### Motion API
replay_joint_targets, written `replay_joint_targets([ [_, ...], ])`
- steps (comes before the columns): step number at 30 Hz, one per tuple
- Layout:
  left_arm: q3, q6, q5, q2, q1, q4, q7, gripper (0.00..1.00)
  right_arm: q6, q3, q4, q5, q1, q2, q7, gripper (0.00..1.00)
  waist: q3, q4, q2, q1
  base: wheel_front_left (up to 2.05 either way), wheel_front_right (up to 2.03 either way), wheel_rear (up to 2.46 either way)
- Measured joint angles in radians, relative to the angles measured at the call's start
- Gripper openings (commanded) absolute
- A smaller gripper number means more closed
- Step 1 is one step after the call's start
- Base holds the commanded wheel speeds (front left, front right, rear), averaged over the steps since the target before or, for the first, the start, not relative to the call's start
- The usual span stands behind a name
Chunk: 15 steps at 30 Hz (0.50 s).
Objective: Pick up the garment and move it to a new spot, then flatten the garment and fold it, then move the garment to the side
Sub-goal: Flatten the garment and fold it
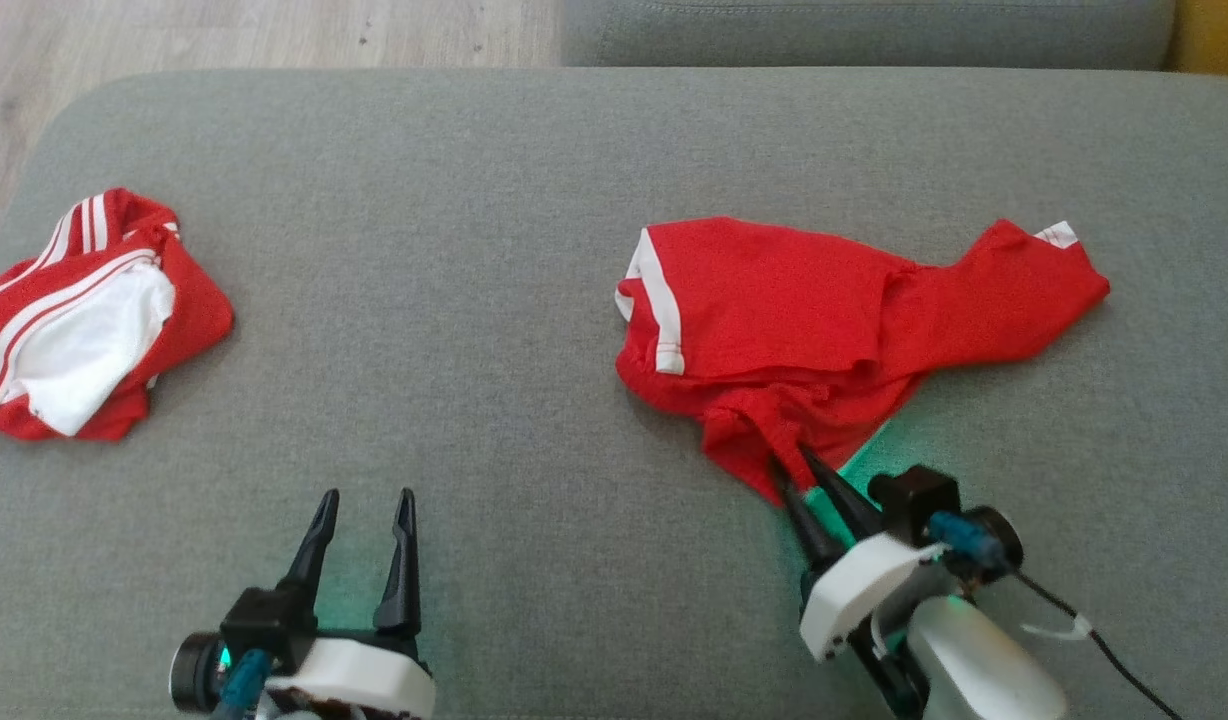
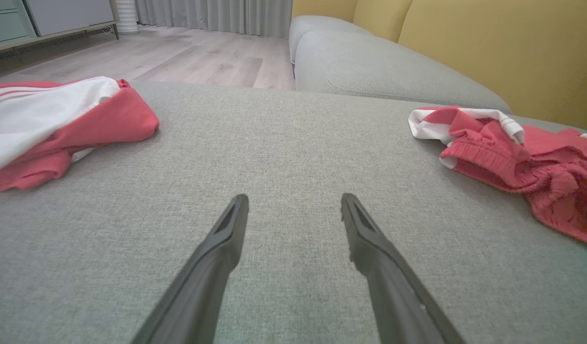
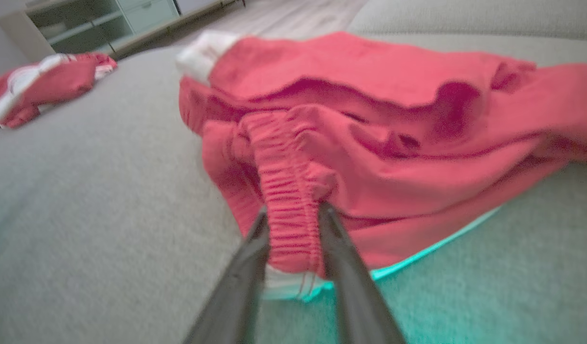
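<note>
At the left edge of the grey cushion (image 1: 474, 200) lies a second red-and-white garment (image 1: 94, 310), bunched and well apart from the work. The left hand (image 1: 367, 497) hovers near the front edge, left of the middle, with its fingers spread and nothing between them. The garment (image 1: 794, 320), red shorts with white trim, lies crumpled right of the middle, one leg reaching toward the right edge. At its near side the right hand (image 1: 789, 462) is pinching the gathered waistband (image 3: 288, 210), the elastic pressed between its two fingers.

The grip looks like the weak point. It takes only a narrow fold of elastic near the fingertips, so a quick lift or a sideways drag could pull the cloth free. Held at one point, the shorts would likely hang twisted and land more bunched than they are, making the flattening harder. A long carry leftward could also brush the idle left hand.
</note>
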Motion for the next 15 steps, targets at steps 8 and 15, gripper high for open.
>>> replay_joint_targets([
  [8,0.001,0.002,-0.015,0.000,-0.003,0.002,0.000,1.00,0.000,0.017,-0.181,0.080,-0.011,-0.001,0.002,0.00,-0.012,0.002,0.0000,-0.0001,0.00,0.00,0.00],
  [15,-0.002,0.006,-0.026,0.000,0.000,0.003,0.000,1.00,0.000,-0.010,-0.415,0.201,-0.130,-0.001,0.002,0.00,-0.053,0.000,0.0000,-0.0002,0.00,0.00,0.00],
])
